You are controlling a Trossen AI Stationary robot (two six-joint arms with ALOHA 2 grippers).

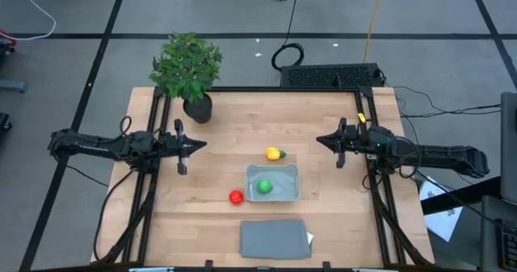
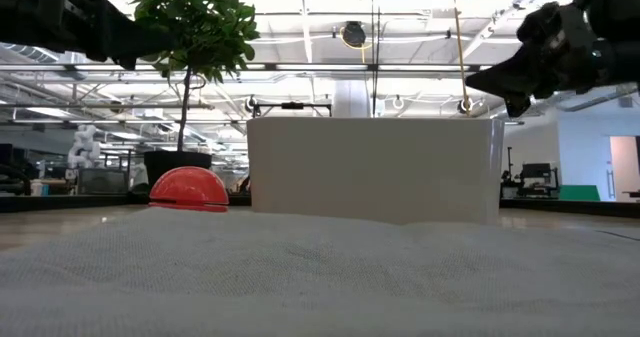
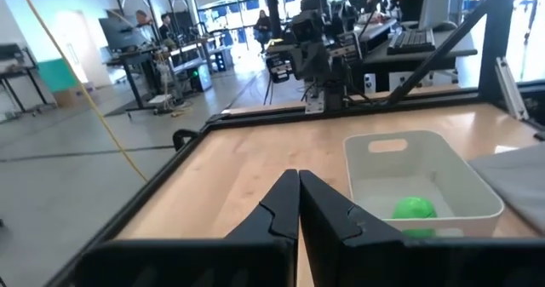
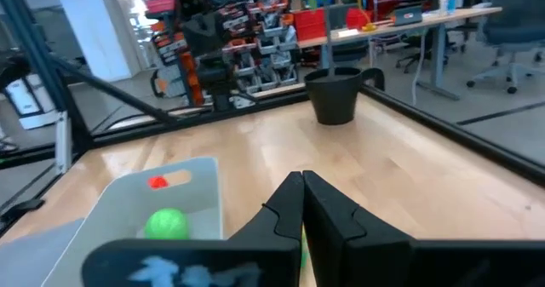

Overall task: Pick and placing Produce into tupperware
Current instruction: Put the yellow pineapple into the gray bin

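The work surface is a pale wooden table (image 1: 226, 127) with a black frame along its edges, standing on a grey floor crossed by dark lines. Behind it the low view looks into a large, brightly lit hall with ceiling pipes and strip lights; the wrist views show desks, shelving and equipment beyond the table.

The tupperware (image 1: 273, 182) sits near the table's middle, towards the front edge, and the green ball (image 1: 264, 186) lies inside it. The yellow piece with the green tip (image 1: 275, 153) rests on the wood just behind the tub, apart from it. The red ball (image 1: 236, 197) lies on the wood just beside the tub's left side. A folded grey cloth (image 1: 275, 238) lies in front of the tub, near the front edge.

A leafy potted plant (image 1: 188, 69) stands at the back left of the table.

The left gripper (image 1: 202, 145) hangs at the left side, its fingers clenched together on nothing — the right gripper (image 1: 321, 140) mirrors it at the right side, likewise pressed closed and empty.
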